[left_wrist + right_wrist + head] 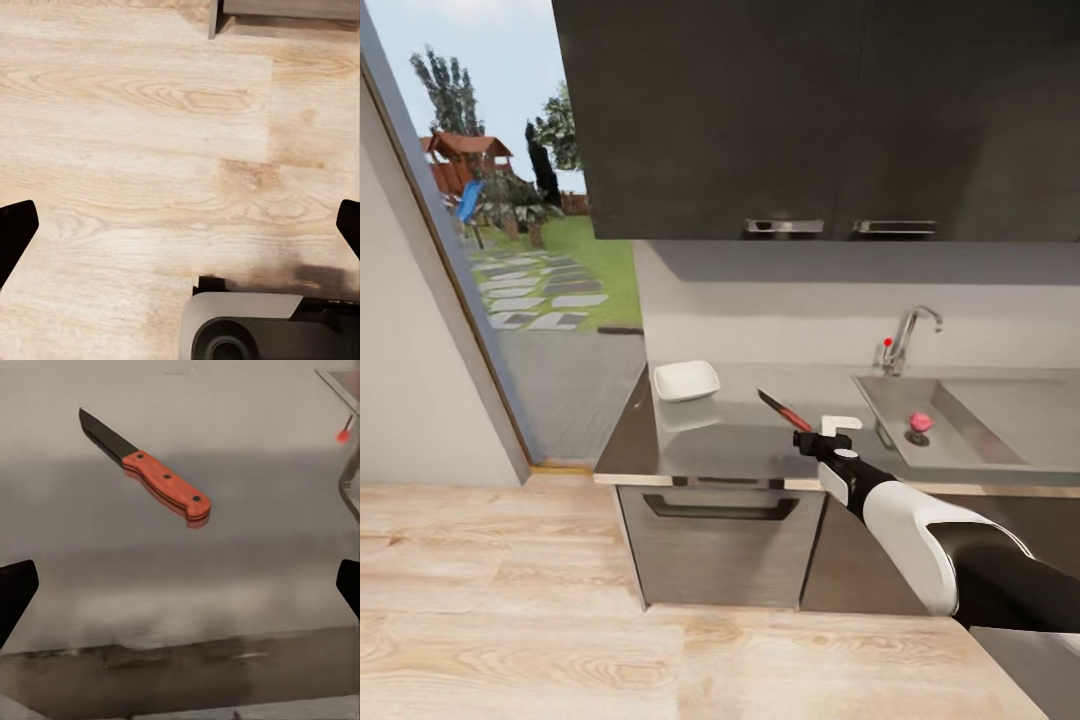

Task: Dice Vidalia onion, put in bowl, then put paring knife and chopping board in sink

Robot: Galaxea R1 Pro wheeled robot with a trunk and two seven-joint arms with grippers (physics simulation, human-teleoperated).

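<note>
Head view: paring knife flat mid-countertop, near its front edge; right gripper beside it, empty. Right wrist view: fingers spread wide—knife light, rigid; take the handle. Left wrist view: left gripper open over floor.

We're in a home kitchen: steel sink with chrome tap, dark wall cabinets, grey countertop, garden through glass.
</note>
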